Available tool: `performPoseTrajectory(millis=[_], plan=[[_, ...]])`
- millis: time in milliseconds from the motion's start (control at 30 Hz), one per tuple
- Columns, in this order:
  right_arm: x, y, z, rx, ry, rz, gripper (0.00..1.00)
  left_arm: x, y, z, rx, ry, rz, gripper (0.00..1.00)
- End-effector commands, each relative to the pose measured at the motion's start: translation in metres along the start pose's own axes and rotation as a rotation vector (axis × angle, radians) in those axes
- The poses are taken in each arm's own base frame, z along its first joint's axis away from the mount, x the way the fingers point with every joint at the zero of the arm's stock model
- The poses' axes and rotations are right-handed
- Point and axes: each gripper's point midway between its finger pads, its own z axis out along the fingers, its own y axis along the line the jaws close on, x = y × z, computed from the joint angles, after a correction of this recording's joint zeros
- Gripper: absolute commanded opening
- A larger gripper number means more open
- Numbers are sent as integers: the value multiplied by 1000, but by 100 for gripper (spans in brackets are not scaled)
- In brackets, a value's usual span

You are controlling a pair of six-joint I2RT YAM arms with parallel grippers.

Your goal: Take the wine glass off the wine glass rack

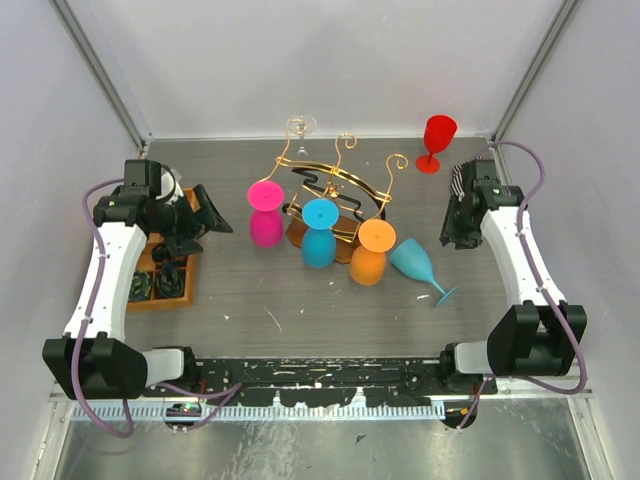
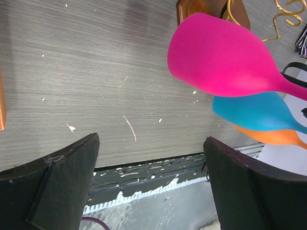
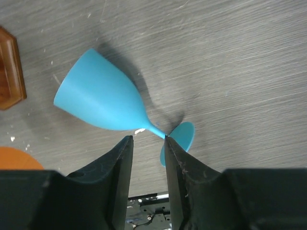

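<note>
The wine glass rack (image 1: pixel 335 185) has gold wire arms on a brown wooden base (image 1: pixel 298 233). A pink glass (image 1: pixel 266 215), a blue glass (image 1: pixel 319 236) and an orange glass (image 1: pixel 371 252) hang upside down on it, and a clear glass (image 1: pixel 300 128) is at its back. My left gripper (image 1: pixel 212 222) is open and empty just left of the pink glass (image 2: pixel 220 57). My right gripper (image 1: pixel 456 230) is open and empty, right of the rack. In the right wrist view its tips (image 3: pixel 147 138) hover near the stem of a teal glass (image 3: pixel 100 100) lying on the table.
The teal glass (image 1: pixel 418 264) lies on its side right of the orange one. A red glass (image 1: pixel 437 140) stands at the back right. An orange compartment tray (image 1: pixel 165 282) sits under the left arm. Grey walls close the table on three sides.
</note>
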Motion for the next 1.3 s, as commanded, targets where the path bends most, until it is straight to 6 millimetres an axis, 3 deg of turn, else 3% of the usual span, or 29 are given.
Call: performPoseTrajectory(millis=[0,100,167,233,367,600,800,1000,1267], plan=[[12,21,-8,-106,-14,-110,40,-3,-11,-8,46,-23,10,97],[21,29,1,-158,5,-156,49,-2,-12,-8,49,-19,8,97],[23,43,3,-222,1,-194,66,-2,-12,-9,49,-21,9,97],[23,51,6,-244,-10,-243,77,-3,-13,-10,50,-25,8,97],[16,60,12,-270,-52,-290,86,-3,-14,-13,53,-29,8,97],[18,62,45,-242,8,-337,89,-2,-21,-17,82,-20,-5,97],[11,73,53,-239,40,-385,90,-5,-26,-27,89,-49,6,98],[23,79,60,-251,72,-414,90,-3,-25,-24,91,-41,-4,98],[29,70,76,-166,134,-438,90,-2,-27,-28,93,-43,0,98]])
